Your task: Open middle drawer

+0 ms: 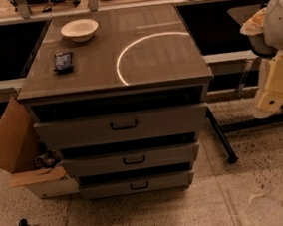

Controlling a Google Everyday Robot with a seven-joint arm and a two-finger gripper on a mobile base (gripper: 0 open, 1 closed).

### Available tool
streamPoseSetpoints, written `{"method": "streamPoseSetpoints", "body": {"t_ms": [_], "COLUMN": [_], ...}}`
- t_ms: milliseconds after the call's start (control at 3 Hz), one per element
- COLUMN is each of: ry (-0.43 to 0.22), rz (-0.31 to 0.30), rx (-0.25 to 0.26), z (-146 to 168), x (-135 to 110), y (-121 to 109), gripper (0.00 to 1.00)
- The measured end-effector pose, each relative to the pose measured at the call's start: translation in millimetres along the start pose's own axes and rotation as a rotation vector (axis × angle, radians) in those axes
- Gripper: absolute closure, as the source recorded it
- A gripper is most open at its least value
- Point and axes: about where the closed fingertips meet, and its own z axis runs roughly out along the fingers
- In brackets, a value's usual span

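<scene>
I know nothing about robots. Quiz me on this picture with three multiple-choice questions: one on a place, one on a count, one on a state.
1. Where is the gripper relative to the middle drawer?
A gripping its handle
B off to the right, apart from it
C beneath it

2. How many drawer fronts does the cabinet show?
A two
B five
C three

3. The cardboard box is:
A open, one flap raised
B taped shut
C flattened

Answers:
1 B: the gripper hangs right of the cabinet, touching nothing on it.
2 C: three fronts are stacked, each with one handle.
3 A: a flap stands up at the cabinet's left.
</scene>
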Motion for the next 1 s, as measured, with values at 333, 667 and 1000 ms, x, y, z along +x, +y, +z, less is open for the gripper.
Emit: {"method": "streamPoseSetpoints", "body": {"t_ms": [333, 667, 1000], "ry": [-0.104, -0.194, -0.234], "rz": [-0.048, -0.08, -0.117], "rx": [-0.067, -0.164, -0.263], "z": [37, 90, 144], "x": [-13, -28, -44], "y": [19, 56, 104], "gripper": [0.0, 0.0, 0.0]}}
